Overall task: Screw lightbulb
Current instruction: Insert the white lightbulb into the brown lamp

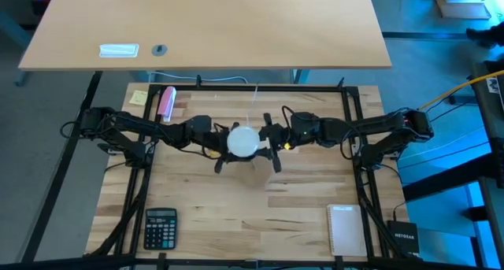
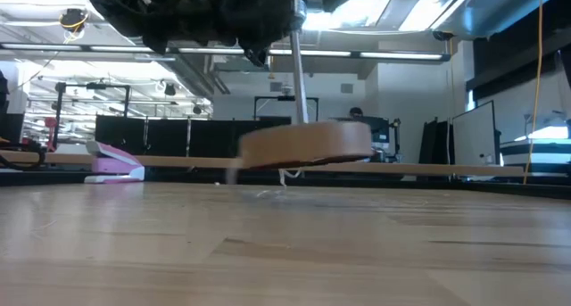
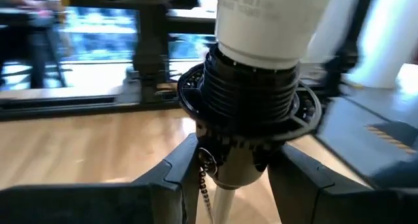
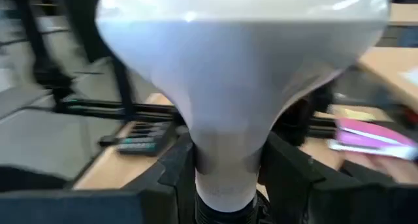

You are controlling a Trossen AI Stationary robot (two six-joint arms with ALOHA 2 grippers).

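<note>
The white lightbulb (image 1: 242,141) sits with its narrow neck in the black socket (image 3: 251,96) of a small lamp, above the table's middle. The lamp has a thin metal pole (image 2: 299,65) and a round wooden disc base (image 2: 308,144). In the low view the base looks slightly tilted and just above the tabletop. My left gripper (image 1: 223,142) is shut on the lamp just under the socket. My right gripper (image 1: 268,140) is shut on the bulb's neck. A thin pull chain (image 3: 206,188) hangs from the socket. My left gripper pinches the pale stem (image 3: 235,175) just below the black socket between its two fingers (image 3: 173,175). They come level from the table's left and lie across the upright lamp. The bulb stands above them. My right gripper pinches the bulb's narrow neck (image 4: 225,142) between its two fingers (image 4: 294,168), just above the socket's rim (image 4: 225,214). They come level from the table's right. The bulb stands upright, its wide globe above the fingers.
A pink stapler (image 1: 165,103) and a yellow note pad (image 1: 139,97) lie at the table's far left. A calculator (image 1: 161,227) lies near left, a white notebook (image 1: 345,229) near right. A black box (image 1: 403,237) sits off the right edge.
</note>
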